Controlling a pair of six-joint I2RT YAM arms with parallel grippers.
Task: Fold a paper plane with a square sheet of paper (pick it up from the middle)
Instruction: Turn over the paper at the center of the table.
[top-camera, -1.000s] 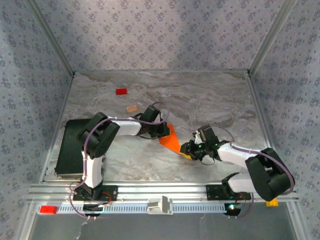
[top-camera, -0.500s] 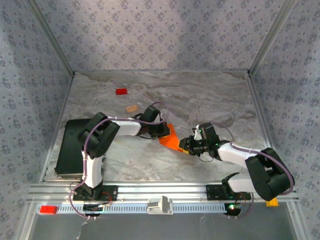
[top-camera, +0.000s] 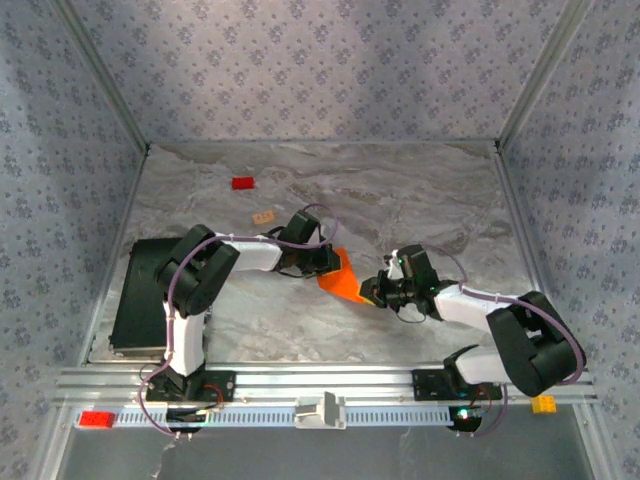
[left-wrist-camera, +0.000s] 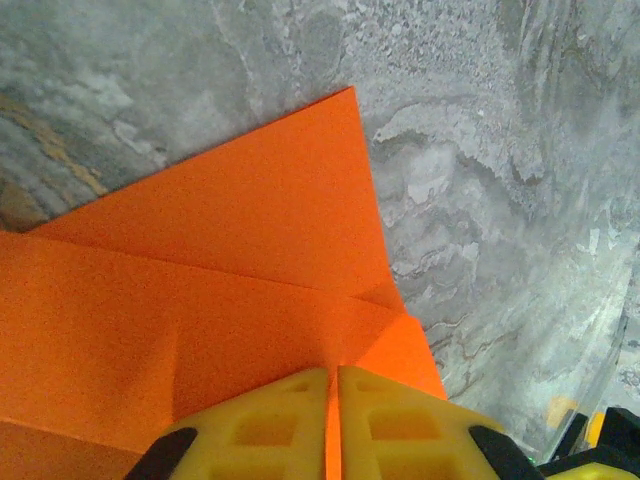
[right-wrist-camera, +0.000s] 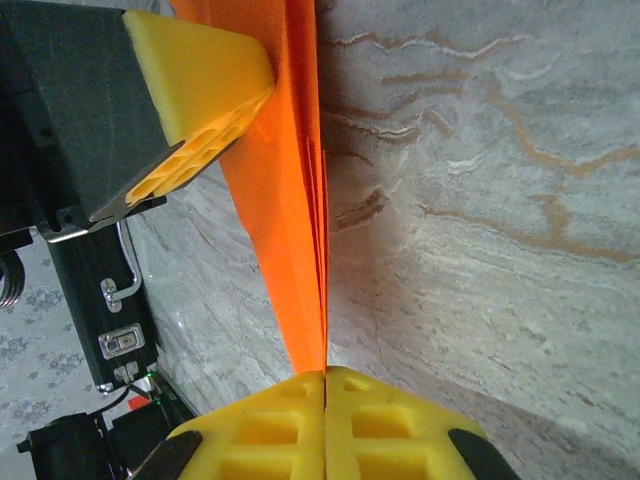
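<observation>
L pincer (left-wrist-camera: 333, 375) nearly shut, pinching folded orange paper (left-wrist-camera: 230, 250), R pincer (right-wrist-camera: 325, 375) pressed tight on same paper's edge

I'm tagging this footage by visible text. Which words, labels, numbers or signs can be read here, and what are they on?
No text reads clearly.
On the tan block: any marking is too small to read.
On the small grey plate, right wrist view: blurred, unreadable.
On the orange paper: none, blank.

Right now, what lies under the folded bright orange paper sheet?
Grey marbled tabletop shows beside the folded bright orange paper, which the left gripper and right gripper pinch. The patch directly beneath is covered.
</observation>
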